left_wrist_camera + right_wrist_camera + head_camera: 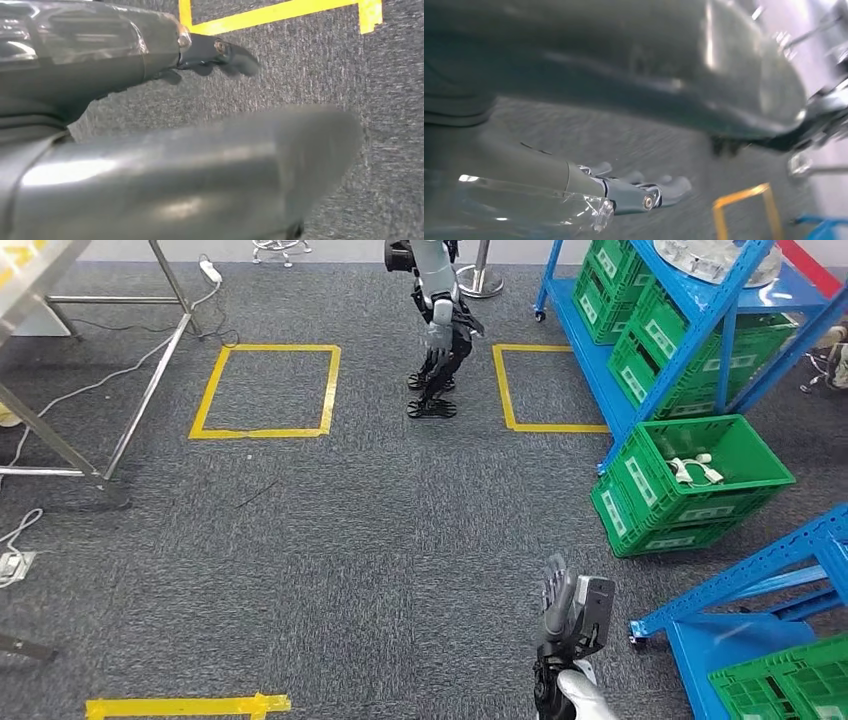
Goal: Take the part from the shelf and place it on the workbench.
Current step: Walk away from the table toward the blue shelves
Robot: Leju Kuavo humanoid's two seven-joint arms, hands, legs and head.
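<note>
White parts point(693, 470) lie in an open green crate point(745, 445) on the floor at the foot of the blue shelf point(690, 355) on the right. A corner of the metal workbench point(35, 280) juts in at the top left. My right hand point(562, 612) hangs low in the head view, left of and nearer than the crate, fingers straight and holding nothing. In the right wrist view the right hand point(634, 192) stretches over grey carpet. In the left wrist view my left hand point(215, 52) also reaches out over carpet, with nothing in it.
Another humanoid robot point(437, 325) stands at the top centre between two yellow tape squares point(265, 390) point(545, 390). More green crates point(650, 330) fill the blue shelf, and a second blue rack point(760, 640) stands at the lower right. Cables point(110, 375) trail by the workbench legs.
</note>
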